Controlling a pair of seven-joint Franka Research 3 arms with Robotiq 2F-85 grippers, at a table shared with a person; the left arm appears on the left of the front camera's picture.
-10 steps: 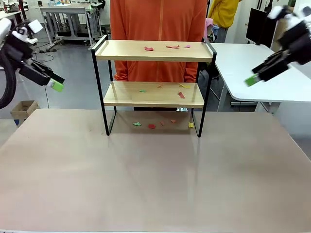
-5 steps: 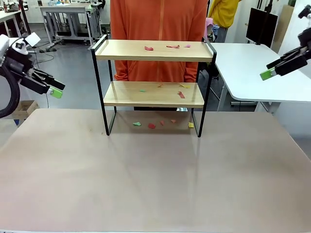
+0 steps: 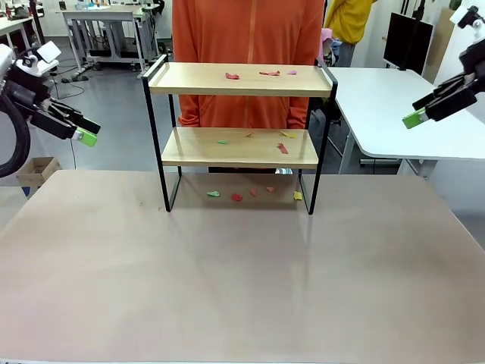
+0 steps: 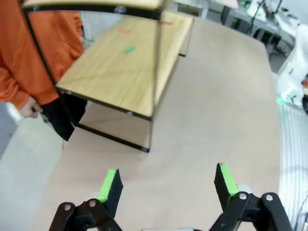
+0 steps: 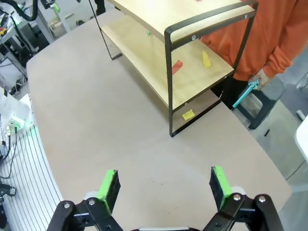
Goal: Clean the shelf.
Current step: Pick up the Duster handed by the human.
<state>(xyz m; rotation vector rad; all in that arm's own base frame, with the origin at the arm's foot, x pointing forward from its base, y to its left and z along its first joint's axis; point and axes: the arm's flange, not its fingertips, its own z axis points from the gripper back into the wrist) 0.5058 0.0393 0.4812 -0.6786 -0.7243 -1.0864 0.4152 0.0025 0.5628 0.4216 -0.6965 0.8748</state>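
Note:
The shelf [image 3: 241,80] stands at the far middle of the table, two light wooden boards in a thin black frame. Small coloured paper scraps [image 3: 232,76] lie on its top board, on the lower board [image 3: 282,148] and on the table beneath it [image 3: 236,197]. My left gripper [image 3: 85,133] hangs open in the air off the table's left side, well away from the shelf. Off the right side, my right gripper [image 3: 417,115] is open and raised too. Each wrist view shows open, empty fingers [image 4: 109,185] [image 5: 109,185] with the shelf [image 4: 125,72] [image 5: 183,53] beyond.
A person in an orange top [image 3: 246,34] stands right behind the shelf, one hand holding a teal tool [image 5: 243,96]. A second white table [image 3: 394,106] stands at the back right. The brown table [image 3: 242,280] in front of the shelf is bare.
The left gripper has drawn back slightly to the left. The right gripper has swung outward to the right. Both stayed open.

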